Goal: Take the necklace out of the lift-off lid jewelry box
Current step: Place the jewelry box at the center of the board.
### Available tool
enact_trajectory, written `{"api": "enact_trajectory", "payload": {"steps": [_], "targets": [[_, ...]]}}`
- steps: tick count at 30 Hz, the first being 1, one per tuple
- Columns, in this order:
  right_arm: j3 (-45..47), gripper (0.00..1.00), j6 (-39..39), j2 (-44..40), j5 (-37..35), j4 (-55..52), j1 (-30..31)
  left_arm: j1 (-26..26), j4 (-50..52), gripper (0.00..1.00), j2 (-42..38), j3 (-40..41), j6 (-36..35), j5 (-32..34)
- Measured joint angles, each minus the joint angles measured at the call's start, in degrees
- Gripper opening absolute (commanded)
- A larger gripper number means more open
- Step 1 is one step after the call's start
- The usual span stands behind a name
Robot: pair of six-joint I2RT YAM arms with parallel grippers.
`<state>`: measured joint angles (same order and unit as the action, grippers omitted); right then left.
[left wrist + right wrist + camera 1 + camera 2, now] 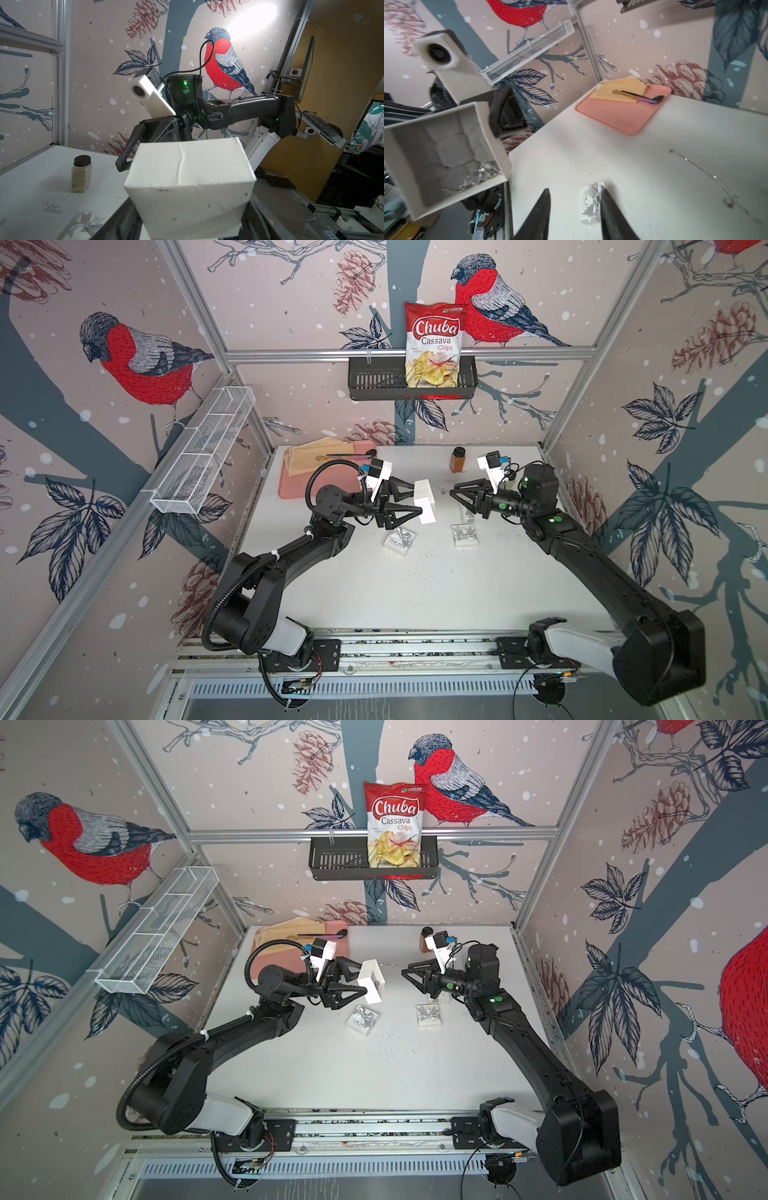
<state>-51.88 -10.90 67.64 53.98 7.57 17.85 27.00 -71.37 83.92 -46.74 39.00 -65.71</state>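
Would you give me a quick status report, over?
Left end effector shut on box, tipped sideways. Right end effector open, empty. Necklace out, seemingly on table. Two lids nearby.

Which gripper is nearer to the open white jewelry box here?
Left. The left gripper is clamped on the jewelry box, holding it raised and tipped on its side; the right gripper faces its open side, apart from it.

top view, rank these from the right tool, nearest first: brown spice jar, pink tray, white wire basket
1. Brown spice jar with black lid, just behind the right tool.
2. Pink flat plastic tray, at the back left.
3. White wire mesh basket, hanging far left.
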Motion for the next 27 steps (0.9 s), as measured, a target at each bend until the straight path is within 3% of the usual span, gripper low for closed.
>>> {"api": "enact_trajectory", "payload": {"steps": [8,27], "targets": [[-2.12,0.34,0.11,0.94,7.98,2.99,3.8,0.0,0.07,0.72,-0.33,-0.11,-0.02,-0.26],[-6.56,0.26,3.65,4.2,6.38,0.79,8.76,0.07,1.36,0.72,-1.03,0.11,-0.46,-0.57]]}}
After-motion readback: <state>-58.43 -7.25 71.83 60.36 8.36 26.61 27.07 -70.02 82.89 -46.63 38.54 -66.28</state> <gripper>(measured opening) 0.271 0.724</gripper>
